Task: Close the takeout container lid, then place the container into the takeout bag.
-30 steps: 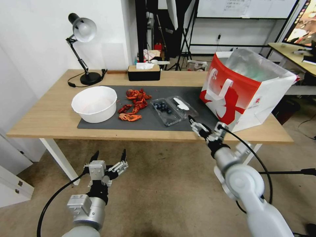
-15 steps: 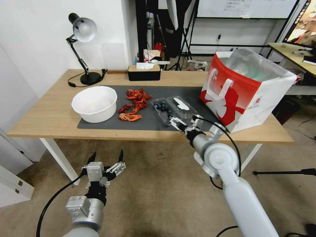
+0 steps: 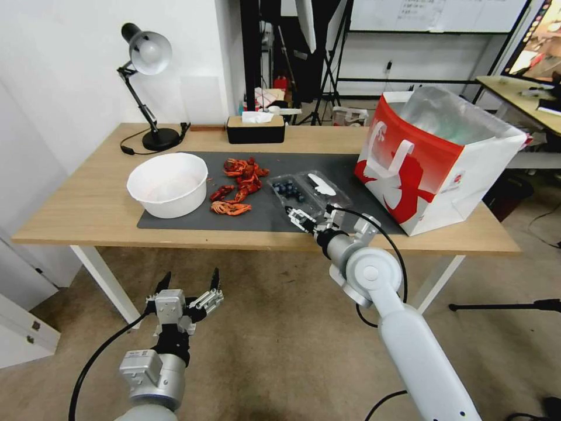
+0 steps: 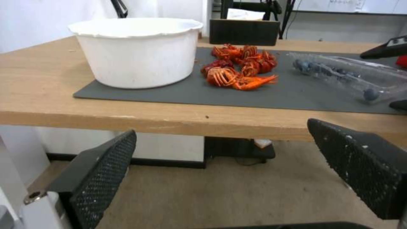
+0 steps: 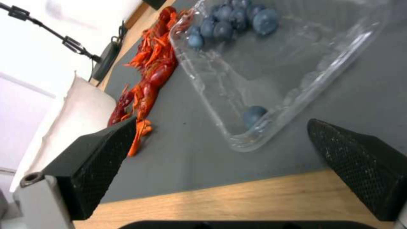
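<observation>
The clear takeout container [image 3: 290, 196] lies open on the dark mat with blueberries inside. Its lid [image 3: 325, 190], bearing a white sticker, lies flat on the side toward the red-and-white takeout bag [image 3: 432, 155]. My right gripper [image 3: 311, 214] is open at the table's front edge, right at the container's near end. In the right wrist view the container [image 5: 271, 60] lies just ahead of the open right gripper [image 5: 224, 165], with nothing between the fingers. My left gripper [image 3: 188, 287] hangs open in front of the table's front edge, facing the container [image 4: 352, 76] from afar.
A white bowl [image 3: 168, 184] and a pile of red crayfish [image 3: 239, 184] sit on the mat [image 3: 263, 216] to the left of the container. A black tissue box [image 3: 255, 128] and a desk lamp [image 3: 146, 88] stand at the back.
My right gripper has moved left along the table's front edge, from near the bag to the container's near end. The left arm has barely moved.
</observation>
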